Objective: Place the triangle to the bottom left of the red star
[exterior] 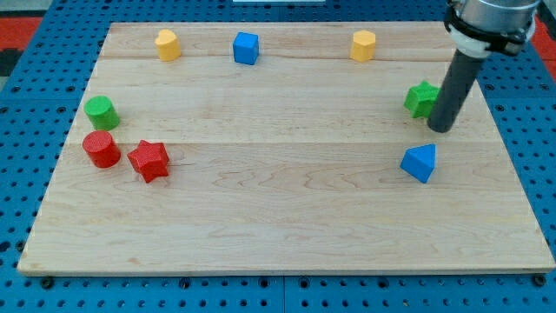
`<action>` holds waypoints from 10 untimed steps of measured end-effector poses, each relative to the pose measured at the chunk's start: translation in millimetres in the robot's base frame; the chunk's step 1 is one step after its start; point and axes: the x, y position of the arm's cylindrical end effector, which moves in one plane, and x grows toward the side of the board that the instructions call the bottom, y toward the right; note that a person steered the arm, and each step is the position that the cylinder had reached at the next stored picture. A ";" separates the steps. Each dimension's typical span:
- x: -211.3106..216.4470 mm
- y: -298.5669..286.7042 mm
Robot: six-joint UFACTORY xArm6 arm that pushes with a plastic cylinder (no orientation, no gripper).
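Note:
A blue triangle (420, 163) lies at the view's right on the wooden board (278, 217). A red star (148, 160) lies at the view's left, with a red cylinder (102, 149) just to its left. My tip (441, 129) stands just above and slightly right of the blue triangle, with a small gap between them. The tip is right beside a green star (421, 99), on that block's lower right.
A green cylinder (101, 112) sits above the red cylinder. Along the view's top are a yellow block (168, 44), a blue cube (246, 48) and another yellow block (363, 45). A blue pegboard surrounds the board.

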 end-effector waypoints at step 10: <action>113.8 -323.3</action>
